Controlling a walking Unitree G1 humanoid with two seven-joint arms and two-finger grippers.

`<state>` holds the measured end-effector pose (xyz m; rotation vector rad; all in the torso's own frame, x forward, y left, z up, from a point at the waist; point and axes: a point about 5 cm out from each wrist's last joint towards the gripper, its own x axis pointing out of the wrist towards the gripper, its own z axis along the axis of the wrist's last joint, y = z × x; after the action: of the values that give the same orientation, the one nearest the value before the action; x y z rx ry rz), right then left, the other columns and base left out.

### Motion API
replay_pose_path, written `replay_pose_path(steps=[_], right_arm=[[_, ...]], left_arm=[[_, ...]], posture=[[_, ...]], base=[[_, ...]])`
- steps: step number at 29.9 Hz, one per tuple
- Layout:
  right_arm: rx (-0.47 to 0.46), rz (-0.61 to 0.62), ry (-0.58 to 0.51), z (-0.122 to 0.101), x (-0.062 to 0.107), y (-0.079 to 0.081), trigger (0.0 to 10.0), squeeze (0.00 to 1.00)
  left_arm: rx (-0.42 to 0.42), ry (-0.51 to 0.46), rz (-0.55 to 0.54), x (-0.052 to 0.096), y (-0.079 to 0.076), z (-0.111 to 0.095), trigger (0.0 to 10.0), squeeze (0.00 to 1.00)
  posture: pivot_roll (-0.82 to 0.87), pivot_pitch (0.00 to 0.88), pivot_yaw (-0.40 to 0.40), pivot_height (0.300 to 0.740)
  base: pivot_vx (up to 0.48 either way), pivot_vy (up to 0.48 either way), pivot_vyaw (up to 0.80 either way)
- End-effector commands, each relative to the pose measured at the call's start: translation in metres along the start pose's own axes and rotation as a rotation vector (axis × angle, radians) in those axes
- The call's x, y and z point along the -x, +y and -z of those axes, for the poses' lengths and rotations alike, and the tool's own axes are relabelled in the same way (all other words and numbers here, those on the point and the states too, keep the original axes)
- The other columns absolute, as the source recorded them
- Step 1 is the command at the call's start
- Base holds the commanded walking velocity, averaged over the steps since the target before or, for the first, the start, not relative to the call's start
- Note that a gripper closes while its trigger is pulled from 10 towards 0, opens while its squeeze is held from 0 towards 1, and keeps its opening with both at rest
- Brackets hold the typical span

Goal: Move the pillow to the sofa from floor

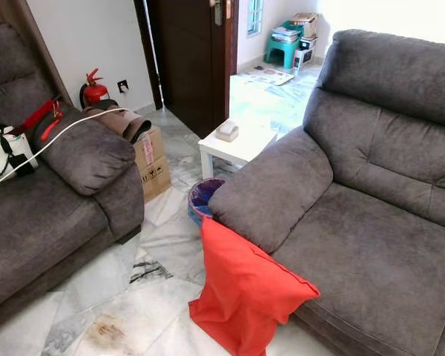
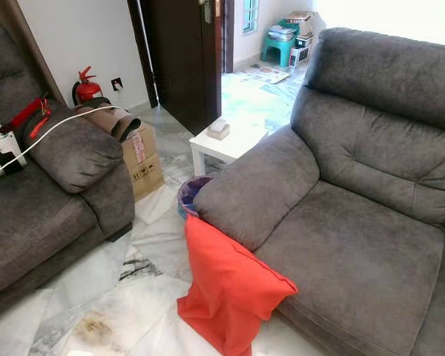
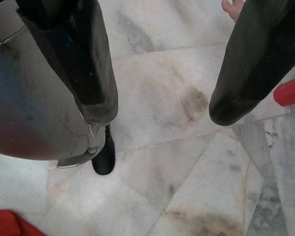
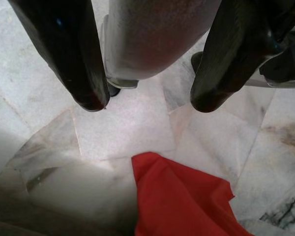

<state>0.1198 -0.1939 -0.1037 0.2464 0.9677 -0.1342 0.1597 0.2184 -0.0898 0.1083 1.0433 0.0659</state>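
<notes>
A red pillow [image 1: 241,285] stands on the marble floor, leaning against the front corner of the grey sofa [image 1: 371,222] on my right, just below its armrest [image 1: 271,185]. In the right wrist view a corner of the pillow [image 4: 182,201] lies on the tiles below my right gripper [image 4: 145,101], which hangs open with nothing between its fingers. My left gripper [image 3: 162,110] also hangs open over bare marble, with a red pillow edge [image 3: 290,91] at the side of that view.
A second grey sofa [image 1: 52,193] stands at the left with cables, a bag and a rolled item on it. A cardboard box [image 1: 152,163], a blue-lined bin [image 1: 202,199] and a white side table [image 1: 233,144] sit between the sofas. A fire extinguisher [image 1: 93,89] stands by the wall.
</notes>
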Motion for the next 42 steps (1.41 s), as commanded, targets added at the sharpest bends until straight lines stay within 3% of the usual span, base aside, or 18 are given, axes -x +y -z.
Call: replay_pose_path(steps=[1, 7, 13, 32, 35, 42], right_arm=[[-0.009, 0.001, 0.003, 0.001, 0.000, 0.000, 10.0, 0.00], [-0.015, 0.032, -0.021, -0.001, 0.000, -0.001, 10.0, 0.00], [-0.074, 0.125, -0.139, -0.021, 0.000, -0.013, 10.0, 0.00], [-0.037, 0.123, -0.175, -0.032, -0.002, -0.011, 10.0, 0.00], [-0.034, 0.093, -0.228, -0.044, -0.004, -0.008, 10.0, 0.00], [-0.037, 0.052, -0.428, -0.084, -0.003, -0.005, 10.0, 0.00]], left_arm=[[-0.016, 0.014, -0.007, 0.001, 0.002, 0.005, 10.0, 0.00], [-0.014, 0.016, -0.008, 0.001, 0.003, 0.005, 10.0, 0.00], [-0.013, 0.016, -0.009, 0.001, 0.003, 0.005, 10.0, 0.00], [-0.022, 0.011, -0.007, 0.001, 0.003, 0.005, 10.0, 0.00], [-0.053, -0.057, -0.012, 0.000, 0.000, -0.009, 10.0, 0.00], [-0.066, -0.373, -0.083, 0.003, 0.000, -0.065, 10.0, 0.00]], posture=[[0.08, 0.064, 0.042, 0.740], [0.09, 0.066, 0.042, 0.740], [0.09, 0.065, 0.044, 0.740], [0.09, 0.062, 0.043, 0.740], [0.10, 0.064, 0.042, 0.740], [0.11, 0.063, 0.044, 0.740]], base=[[0.300, 0.000, 0.00], [0.308, 0.000, 0.00], [0.307, 0.000, 0.00], [0.252, 0.000, 0.00], [0.000, 0.000, 0.00], [0.000, 0.000, 0.00]])
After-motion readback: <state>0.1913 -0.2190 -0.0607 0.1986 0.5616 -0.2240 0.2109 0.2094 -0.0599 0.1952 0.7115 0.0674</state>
